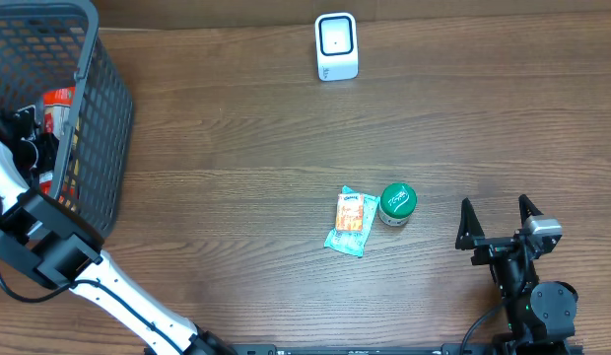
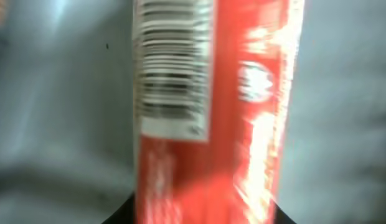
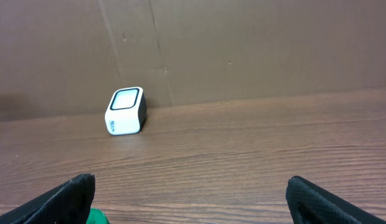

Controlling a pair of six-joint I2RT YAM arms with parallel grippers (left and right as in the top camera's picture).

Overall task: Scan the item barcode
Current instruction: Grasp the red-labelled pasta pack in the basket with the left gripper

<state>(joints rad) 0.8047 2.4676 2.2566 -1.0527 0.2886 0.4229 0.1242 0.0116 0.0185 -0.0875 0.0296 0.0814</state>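
Note:
My left gripper [image 1: 32, 133] reaches down into the dark wire basket [image 1: 101, 118] at the far left. In the left wrist view a blurred red package [image 2: 243, 112] with a white barcode label [image 2: 171, 68] fills the frame. It stands between the dark fingers [image 2: 121, 214], which press on both of its sides. The same red package [image 1: 57, 103] shows through the basket wall. The white scanner [image 1: 336, 46] stands at the back of the table. My right gripper [image 1: 501, 223] rests open and empty near the front right edge.
An orange and teal snack packet [image 1: 351, 223] lies mid-table, with a green-lidded tub [image 1: 397, 203] touching its right side. The right wrist view shows the scanner [image 3: 126, 111] far ahead to the left and the tub's edge [image 3: 96, 218] by the left finger.

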